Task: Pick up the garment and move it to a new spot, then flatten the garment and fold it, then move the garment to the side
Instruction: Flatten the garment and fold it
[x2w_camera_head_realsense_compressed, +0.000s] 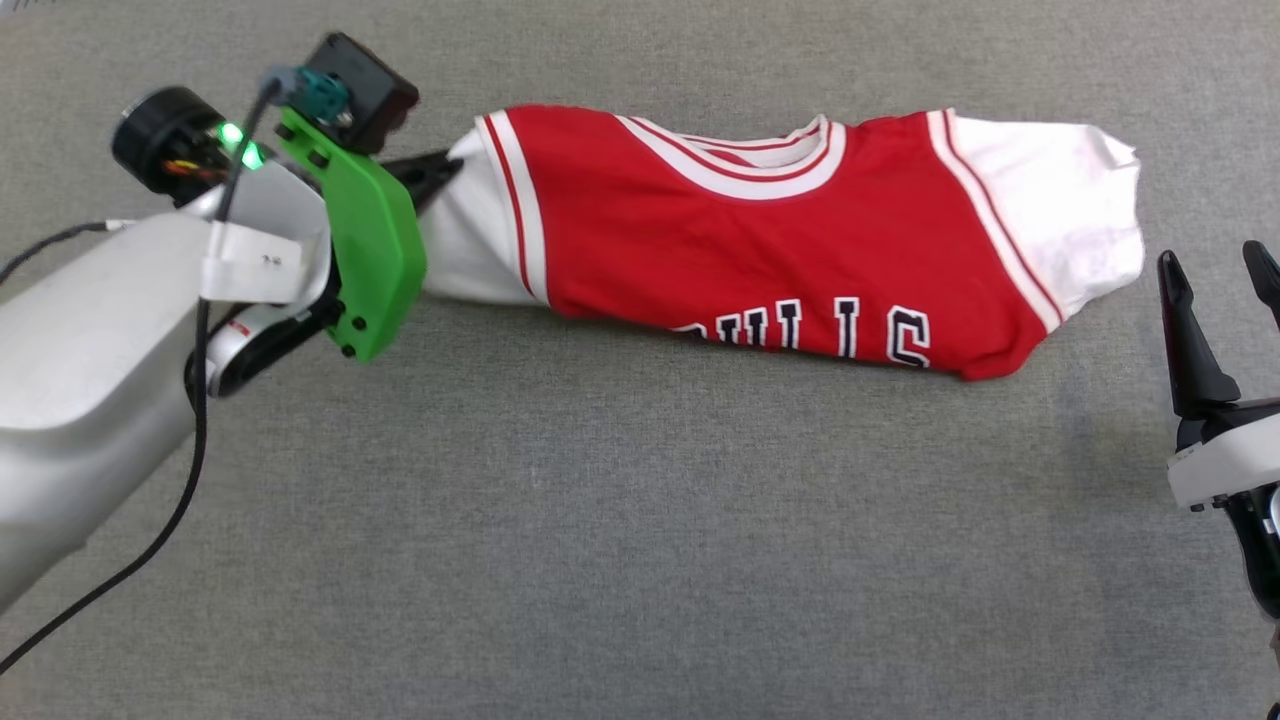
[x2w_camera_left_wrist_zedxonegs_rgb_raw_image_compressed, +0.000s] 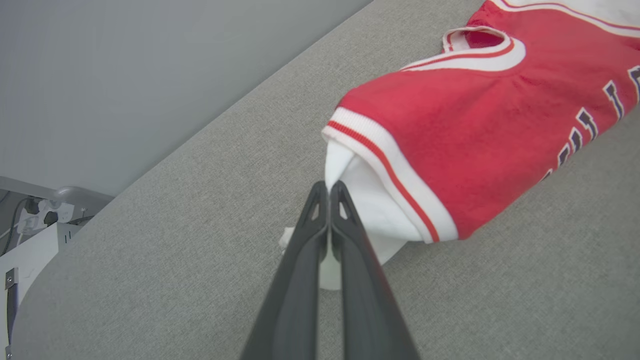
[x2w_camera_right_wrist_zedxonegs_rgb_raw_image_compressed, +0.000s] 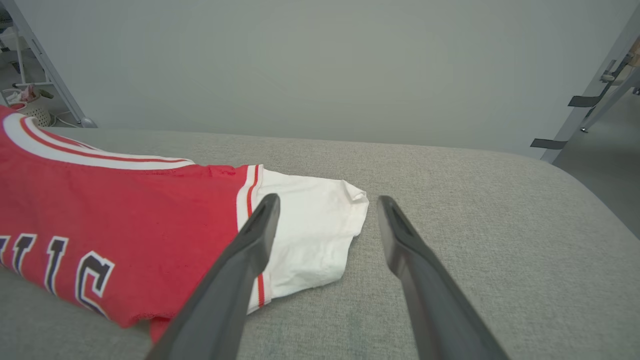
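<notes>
Pinching limp white sleeve of the garment (x2w_camera_left_wrist_zedxonegs_rgb_raw_image_compressed: 475, 140) — tapered left fingers (x2w_camera_left_wrist_zedxonegs_rgb_raw_image_compressed: 300, 280).

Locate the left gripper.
Head view, upper left: the left gripper pinches the white sleeve of the garment, opposite the right gripper at the right edge.

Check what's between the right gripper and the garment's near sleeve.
Nothing: the head view shows a bare strip of grey surface between the open right gripper and the white sleeve of the garment.
</notes>
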